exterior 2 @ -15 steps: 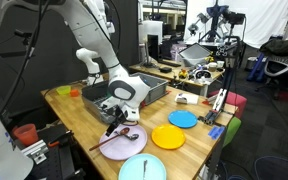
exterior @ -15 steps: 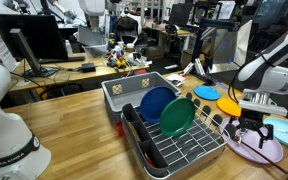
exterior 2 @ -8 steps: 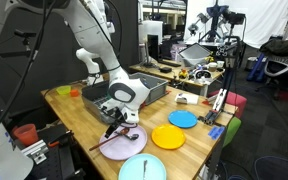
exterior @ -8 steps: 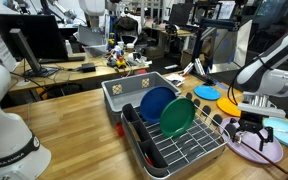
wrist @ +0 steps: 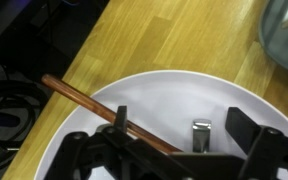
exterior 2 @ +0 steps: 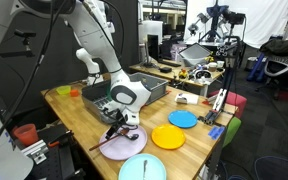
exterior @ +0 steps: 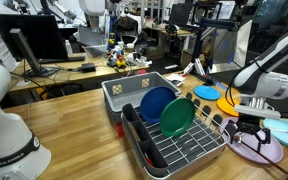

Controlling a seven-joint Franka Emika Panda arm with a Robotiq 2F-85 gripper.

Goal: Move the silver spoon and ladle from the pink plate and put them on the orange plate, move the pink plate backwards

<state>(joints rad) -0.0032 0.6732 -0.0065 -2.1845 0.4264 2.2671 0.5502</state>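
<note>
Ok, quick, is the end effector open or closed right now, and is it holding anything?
End effector: open, holding nothing, jaws spread above the pink plate.

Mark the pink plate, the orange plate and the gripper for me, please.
pink plate (exterior 2: 125, 150): exterior view, bare surface toward its near rim.
orange plate (exterior 2: 169, 137): exterior view, middle of its face.
gripper (exterior 2: 118, 128): exterior view, midway between its fingertips, above the pink plate.
</note>
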